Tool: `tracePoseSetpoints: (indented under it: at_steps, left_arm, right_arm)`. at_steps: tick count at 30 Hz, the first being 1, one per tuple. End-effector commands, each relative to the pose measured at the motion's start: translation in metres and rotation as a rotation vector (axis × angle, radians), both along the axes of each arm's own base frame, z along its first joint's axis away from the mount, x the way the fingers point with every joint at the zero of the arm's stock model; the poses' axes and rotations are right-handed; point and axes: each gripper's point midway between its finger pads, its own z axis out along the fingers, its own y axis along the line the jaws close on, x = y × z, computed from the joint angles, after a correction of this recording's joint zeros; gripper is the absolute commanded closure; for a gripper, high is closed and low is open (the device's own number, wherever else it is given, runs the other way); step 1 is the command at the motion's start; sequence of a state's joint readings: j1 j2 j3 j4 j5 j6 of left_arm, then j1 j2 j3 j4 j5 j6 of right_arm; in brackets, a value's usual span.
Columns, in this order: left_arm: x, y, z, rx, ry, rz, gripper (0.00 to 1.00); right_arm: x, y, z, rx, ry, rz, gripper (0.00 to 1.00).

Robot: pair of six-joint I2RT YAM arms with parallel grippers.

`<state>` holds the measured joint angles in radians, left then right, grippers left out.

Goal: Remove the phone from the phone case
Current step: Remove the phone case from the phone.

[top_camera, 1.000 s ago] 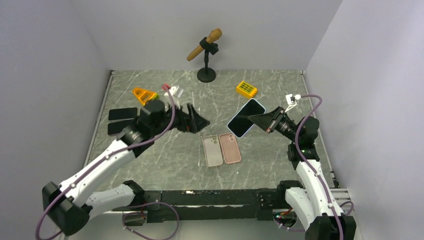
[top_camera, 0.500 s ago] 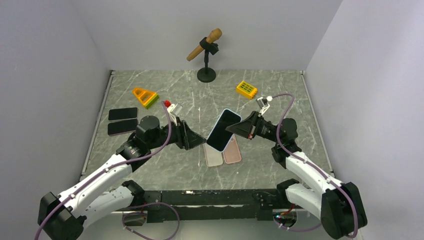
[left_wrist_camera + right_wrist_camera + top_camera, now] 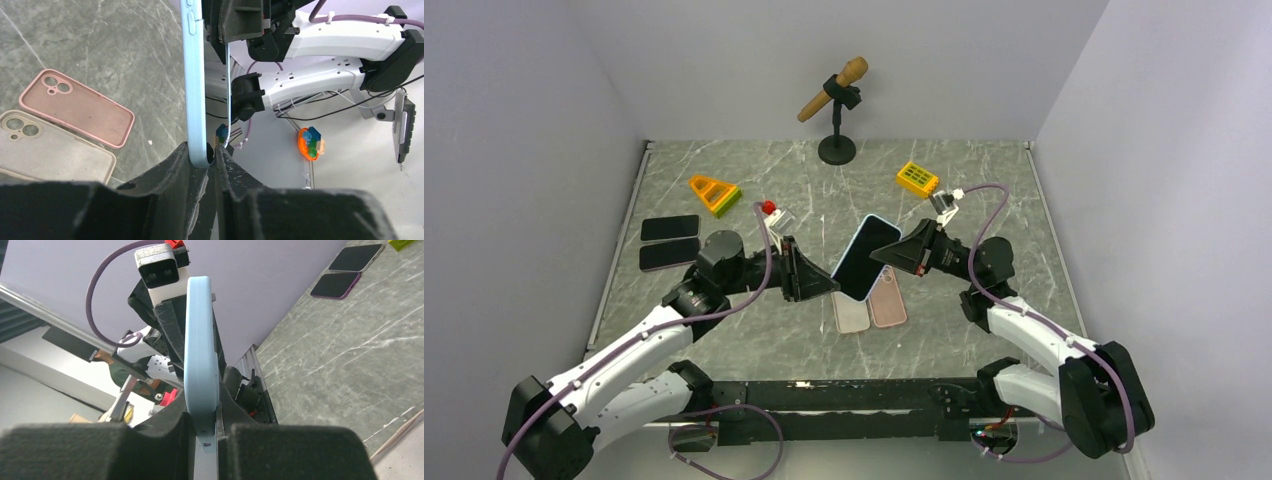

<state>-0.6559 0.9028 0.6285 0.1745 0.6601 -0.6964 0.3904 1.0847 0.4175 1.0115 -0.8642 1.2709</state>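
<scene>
Phone (image 3: 865, 257) in blue case (image 3: 194, 85), above the counter (image 3: 984, 190): we see left tool (image 3: 828, 284) and right tool (image 3: 887, 256) each clamping 1 end

Left arm (image 3: 624, 345), right arm (image 3: 1034, 330), both extended inward, jaws clamped

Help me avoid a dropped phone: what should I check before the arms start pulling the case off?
1. Left claw clamps the phone: ok, its fingers pinch the phone's near end.
2. Right claw clamps it too: ok, it is pinching the edge of the blue case.
3. Phone clear of the table: ok, it is held in the air between the arms.
4. Spot beneath the phone bare: not ok, a pink case and a grey case lie there.
5. Blue case already loosening from the phone: cannot tell.
</scene>
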Motion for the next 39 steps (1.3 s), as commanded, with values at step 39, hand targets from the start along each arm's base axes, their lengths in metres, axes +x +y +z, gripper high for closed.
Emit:
tracePoseSetpoints:
  at_steps: [39]
  left_arm:
    - [0.021,0.011,0.037,0.041,-0.347,-0.165,0.85]
  right_arm:
    - [-0.057,0.023,0.116,0.329,-0.122,0.333,1.00]
